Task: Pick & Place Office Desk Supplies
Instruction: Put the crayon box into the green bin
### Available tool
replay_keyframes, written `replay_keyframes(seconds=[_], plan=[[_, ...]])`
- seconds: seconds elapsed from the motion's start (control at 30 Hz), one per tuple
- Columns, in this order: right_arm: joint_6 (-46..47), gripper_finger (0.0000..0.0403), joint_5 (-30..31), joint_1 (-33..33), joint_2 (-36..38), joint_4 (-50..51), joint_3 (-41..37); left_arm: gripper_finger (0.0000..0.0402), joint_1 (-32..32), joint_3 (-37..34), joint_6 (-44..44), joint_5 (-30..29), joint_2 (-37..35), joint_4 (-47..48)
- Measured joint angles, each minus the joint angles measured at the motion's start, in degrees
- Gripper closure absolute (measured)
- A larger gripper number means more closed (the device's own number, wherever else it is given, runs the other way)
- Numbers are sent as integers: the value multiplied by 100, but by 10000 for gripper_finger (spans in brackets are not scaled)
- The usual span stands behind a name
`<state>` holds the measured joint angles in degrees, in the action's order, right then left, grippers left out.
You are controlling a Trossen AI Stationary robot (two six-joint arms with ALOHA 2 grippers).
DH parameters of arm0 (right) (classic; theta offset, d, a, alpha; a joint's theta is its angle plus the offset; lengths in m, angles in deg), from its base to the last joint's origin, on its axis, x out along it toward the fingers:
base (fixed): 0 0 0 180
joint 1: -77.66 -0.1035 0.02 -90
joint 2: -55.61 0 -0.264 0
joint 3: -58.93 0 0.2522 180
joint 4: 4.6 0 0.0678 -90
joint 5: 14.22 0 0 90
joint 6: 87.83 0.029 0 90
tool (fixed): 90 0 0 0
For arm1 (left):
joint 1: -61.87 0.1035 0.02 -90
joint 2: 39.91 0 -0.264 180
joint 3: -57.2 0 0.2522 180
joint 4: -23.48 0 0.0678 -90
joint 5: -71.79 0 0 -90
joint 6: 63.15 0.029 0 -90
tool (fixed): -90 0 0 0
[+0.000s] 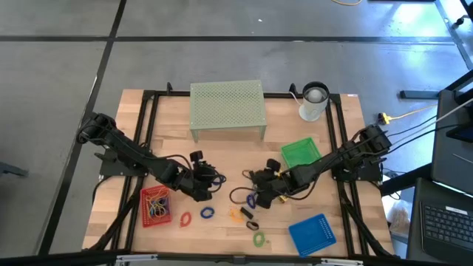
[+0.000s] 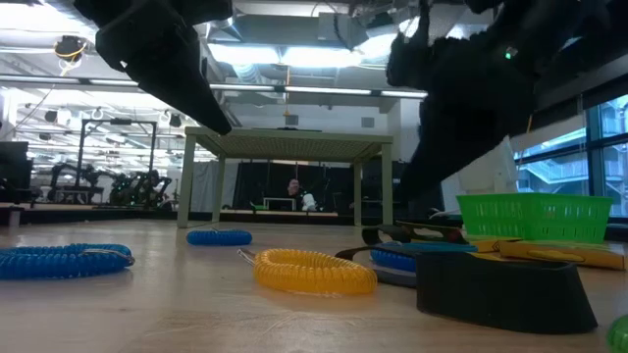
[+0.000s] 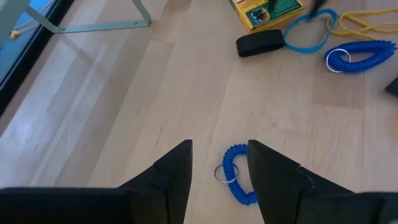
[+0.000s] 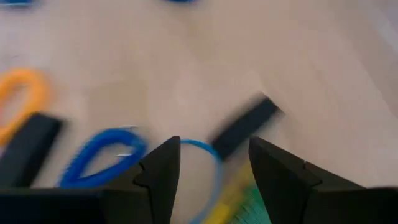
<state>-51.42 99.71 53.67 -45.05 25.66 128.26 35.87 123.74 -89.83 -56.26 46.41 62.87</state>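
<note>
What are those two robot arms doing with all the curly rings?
They are sorting small desk things on the wooden table. The left gripper hangs open over a blue coiled plastic ring, holding nothing yet. The right gripper is open too, above a thin blue loop and a black bar-shaped piece. A red plastic tray already holds some items.

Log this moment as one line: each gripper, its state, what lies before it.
left gripper: open, over blue coil ring | right gripper: open, over thin blue loop | nothing held
</note>
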Motion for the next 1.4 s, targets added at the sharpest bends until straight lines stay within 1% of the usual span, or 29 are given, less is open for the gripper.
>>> replay_keyframes(seconds=[0.1, 0.23, 0.67, 0.93, 1.13, 1.27, 1.4], plan=[[924, 209, 198, 2, -23, 239, -2, 254, 0, 0, 50, -4, 0, -6], [1219, 209, 222, 2, -26, 266, -4, 254, 0, 0, 46, -11, 0, -13], [1238, 209, 266, -7, -46, 281, -4, 254, -2, 0, 46, -7, 0, -13], [1134, 209, 265, -11, -403, 304, -9, 254, -2, 0, 46, 11, 0, -15], [1067, 210, 371, -13, -509, 278, -7, 254, -4, 0, 46, 13, 0, -15], [1099, 229, 340, -12, -509, 287, -7, 254, -4, 0, 46, 13, 0, -15], [1113, 272, 214, -9, -508, 279, -2, 254, -4, 0, 46, 13, 0, -15]])
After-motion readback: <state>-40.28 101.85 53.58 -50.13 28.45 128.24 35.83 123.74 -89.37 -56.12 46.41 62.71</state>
